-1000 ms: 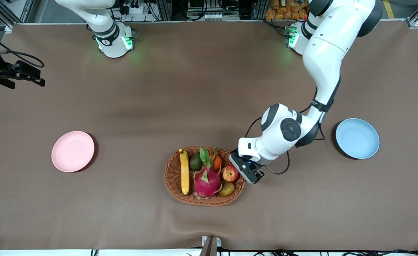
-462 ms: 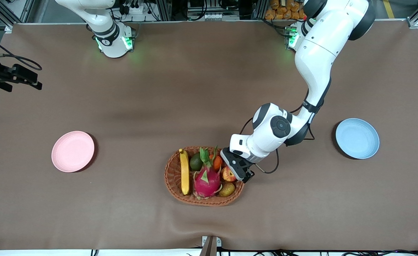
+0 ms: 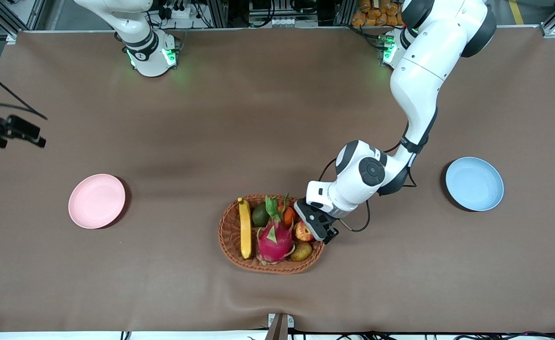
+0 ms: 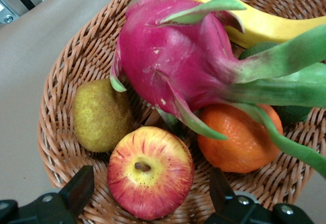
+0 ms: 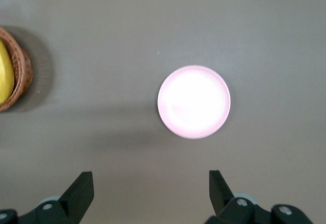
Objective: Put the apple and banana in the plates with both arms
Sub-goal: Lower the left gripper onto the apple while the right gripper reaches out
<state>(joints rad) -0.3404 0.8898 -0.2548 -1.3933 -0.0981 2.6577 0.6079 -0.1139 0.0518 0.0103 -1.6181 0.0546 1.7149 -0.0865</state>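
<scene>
Having swung in from the basket's edge, the left tool [image 4: 147,193] is hovering spread over the apple [image 4: 150,172] in the wicker basket [image 3: 232,236], where the banana [image 3: 245,228] is lying too, while the right tool [image 5: 147,193] is hanging spread above the pink plate [image 5: 193,102], the blue plate [image 3: 474,183] sitting toward the left arm's end of the tabletop [image 3: 277,118].

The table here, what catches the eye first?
A wicker basket heaped with fruit: a pink dragon fruit, a banana and an apple. The left gripper hangs open right over the apple. A pink plate and a blue plate sit bare toward either end.
</scene>
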